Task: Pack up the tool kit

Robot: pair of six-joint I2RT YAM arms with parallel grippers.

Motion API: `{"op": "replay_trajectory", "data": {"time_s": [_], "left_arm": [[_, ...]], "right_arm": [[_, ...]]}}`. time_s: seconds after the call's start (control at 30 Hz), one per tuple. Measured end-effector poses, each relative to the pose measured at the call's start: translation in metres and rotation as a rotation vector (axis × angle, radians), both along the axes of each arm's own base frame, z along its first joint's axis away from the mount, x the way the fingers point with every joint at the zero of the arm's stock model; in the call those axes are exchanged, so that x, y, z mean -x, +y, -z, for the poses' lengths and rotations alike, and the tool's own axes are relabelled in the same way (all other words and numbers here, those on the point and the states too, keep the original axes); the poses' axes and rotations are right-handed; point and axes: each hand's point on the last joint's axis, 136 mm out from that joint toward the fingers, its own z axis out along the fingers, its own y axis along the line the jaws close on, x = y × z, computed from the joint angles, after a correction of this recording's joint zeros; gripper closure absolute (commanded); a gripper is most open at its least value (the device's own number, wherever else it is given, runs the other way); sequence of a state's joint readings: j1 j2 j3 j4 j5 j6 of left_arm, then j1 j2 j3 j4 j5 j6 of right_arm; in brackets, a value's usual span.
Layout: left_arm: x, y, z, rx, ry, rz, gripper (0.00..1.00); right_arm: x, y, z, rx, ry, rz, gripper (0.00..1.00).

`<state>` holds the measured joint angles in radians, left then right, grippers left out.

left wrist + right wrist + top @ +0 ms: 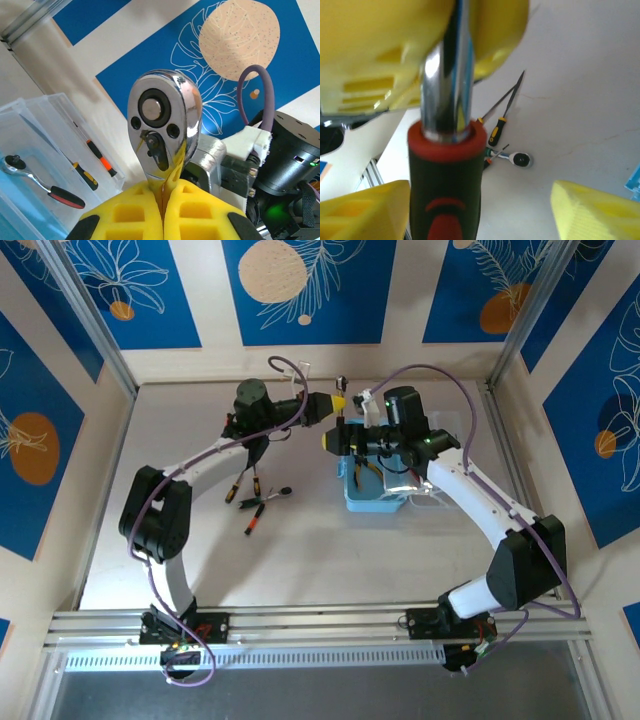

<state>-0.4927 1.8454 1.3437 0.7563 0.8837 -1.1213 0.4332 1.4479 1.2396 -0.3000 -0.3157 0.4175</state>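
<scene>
Pale table (300, 570), walled by blue leaf-print panels (300, 290). Two arms meet over its far middle.

Left side: loose tools lie on the table under the left arm (160, 510).
- Screwdrivers (254, 518): at least two.
- Small ratchet (520, 160): one.
- Thin bare shafts beside them: too fine to count.

Centre: the left claw (164, 189) is clenched on the shaft of one large silver ratchet wrench (165, 115). The wrench head stands clear above the claw's yellow fingers (125, 215). The wrench's red-and-black handle (445, 190) sits between the fingers (595, 210) of the right claw (480, 195). That claw is released, its fingers spread. A plain gap shows on one side of the handle; on the other side I cannot tell whether finger and handle touch.

Right side: one light-blue case (372, 504) sits on the table just nearer than the two claws. A clear lid (425, 495) lies at its right. One pair of yellow-handled pliers (364, 468) is inside the case. The right arm (480, 505) crosses above the case and the right claw blocks part of its interior, so any other contents cannot be read.
</scene>
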Motion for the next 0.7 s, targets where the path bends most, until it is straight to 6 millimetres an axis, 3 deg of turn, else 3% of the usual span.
{"op": "replay_trajectory", "data": {"time_s": [0.1, 0.33, 0.47, 0.5, 0.7], "left_arm": [[0.003, -0.001, 0.001, -0.001, -0.001, 0.010, 1.00], [0.005, -0.005, 0.009, -0.030, -0.010, 0.018, 1.00], [0.007, -0.008, 0.012, -0.043, -0.035, 0.021, 1.00], [0.008, -0.008, 0.013, -0.050, -0.041, 0.022, 0.96], [0.008, -0.011, 0.045, -0.247, -0.062, 0.011, 0.21]], "right_arm": [[-0.003, 0.001, -0.001, 0.007, -0.012, 0.017, 0.46], [-0.003, 0.002, -0.001, 0.025, -0.020, 0.047, 0.96], [-0.001, -0.001, 0.000, 0.040, -0.014, 0.060, 1.00], [0.000, -0.003, 0.001, 0.047, -0.009, 0.064, 1.00], [0.005, -0.023, 0.009, 0.134, -0.003, 0.103, 1.00]]}}
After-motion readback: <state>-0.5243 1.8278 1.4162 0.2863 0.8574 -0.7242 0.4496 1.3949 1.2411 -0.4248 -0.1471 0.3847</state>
